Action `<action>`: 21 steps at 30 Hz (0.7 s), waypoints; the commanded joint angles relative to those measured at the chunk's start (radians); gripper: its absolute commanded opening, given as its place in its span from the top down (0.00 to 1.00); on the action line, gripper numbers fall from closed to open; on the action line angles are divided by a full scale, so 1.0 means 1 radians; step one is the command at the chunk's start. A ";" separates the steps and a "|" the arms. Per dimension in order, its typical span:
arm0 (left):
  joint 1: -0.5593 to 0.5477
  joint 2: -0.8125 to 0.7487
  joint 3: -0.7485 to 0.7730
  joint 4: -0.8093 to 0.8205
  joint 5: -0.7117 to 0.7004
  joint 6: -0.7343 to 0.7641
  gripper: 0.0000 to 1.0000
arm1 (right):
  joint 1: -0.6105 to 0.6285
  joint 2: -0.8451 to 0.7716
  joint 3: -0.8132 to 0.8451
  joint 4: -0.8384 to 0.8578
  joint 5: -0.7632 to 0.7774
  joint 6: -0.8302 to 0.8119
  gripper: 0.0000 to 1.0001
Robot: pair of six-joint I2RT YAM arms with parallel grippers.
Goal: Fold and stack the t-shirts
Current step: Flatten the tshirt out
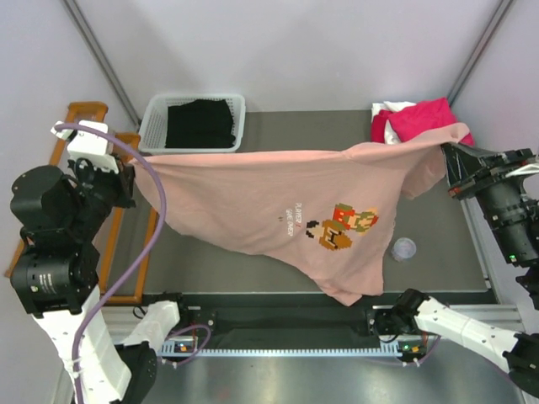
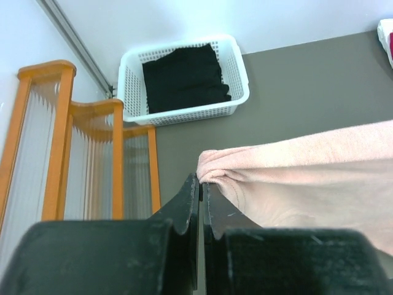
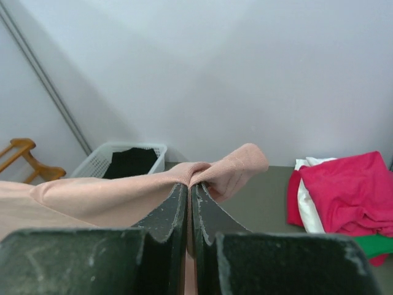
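Observation:
A large dusty-pink t-shirt (image 1: 286,210) with pixel-art figures and white lettering hangs stretched above the table, its lower part sagging toward the front edge. At its left corner my left gripper (image 1: 135,181) is shut on the cloth (image 2: 212,174). My right gripper (image 1: 448,164) is shut on the right corner, where the cloth (image 3: 202,175) bunches over the fingertips. A pile of other t-shirts, crimson-pink (image 1: 425,118), white (image 3: 307,203) and green (image 3: 374,244), lies at the back right.
A white basket (image 1: 153,126) holding black cloth (image 1: 199,124) stands at the back left. An orange wooden rack (image 2: 61,141) stands at the table's left side. A small clear cup (image 1: 403,249) sits on the dark table (image 1: 210,265) near the right.

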 commanded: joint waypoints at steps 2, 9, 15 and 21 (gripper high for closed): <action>0.002 -0.045 -0.199 0.130 -0.043 -0.014 1.00 | -0.032 -0.009 -0.048 0.075 0.081 -0.046 1.00; 0.002 0.120 -0.511 0.297 -0.108 0.003 1.00 | -0.040 0.109 -0.366 0.257 0.252 0.005 1.00; 0.002 0.502 -0.508 0.458 -0.172 0.018 1.00 | -0.320 0.403 -0.408 0.287 -0.033 0.210 1.00; -0.026 0.839 -0.313 0.481 -0.211 0.037 1.00 | -0.409 0.670 -0.363 0.465 0.003 0.166 1.00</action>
